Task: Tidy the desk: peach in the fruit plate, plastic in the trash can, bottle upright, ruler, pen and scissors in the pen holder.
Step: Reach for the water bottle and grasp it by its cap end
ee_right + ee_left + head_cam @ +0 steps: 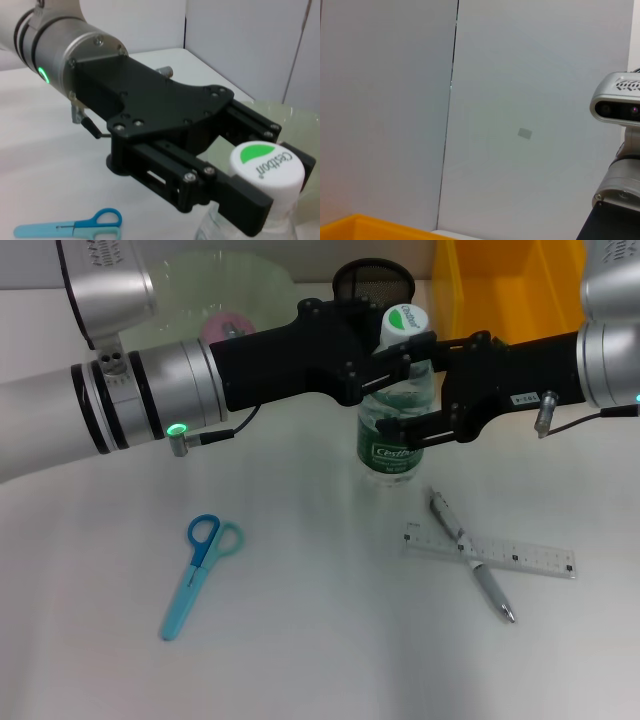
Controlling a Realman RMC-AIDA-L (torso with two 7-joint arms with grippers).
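Note:
The clear bottle (393, 435) with a green label stands upright mid-table. My left gripper (405, 348) reaches in from the left and is shut on it just under its white cap (267, 162); the right wrist view shows that grip (272, 186) close up. My right gripper (418, 400) is at the bottle's body from the right. Blue scissors (200, 575) lie front left. A pen (470, 558) lies across the clear ruler (515, 556) front right. The pink peach (228, 325) shows by the pale green fruit plate (215, 280). The black mesh pen holder (372, 280) stands behind. Some plastic shows.
A yellow bin (510, 285) stands at the back right; its corner (370, 227) also appears in the left wrist view, which otherwise faces a wall. The scissors (75, 229) are also in the right wrist view.

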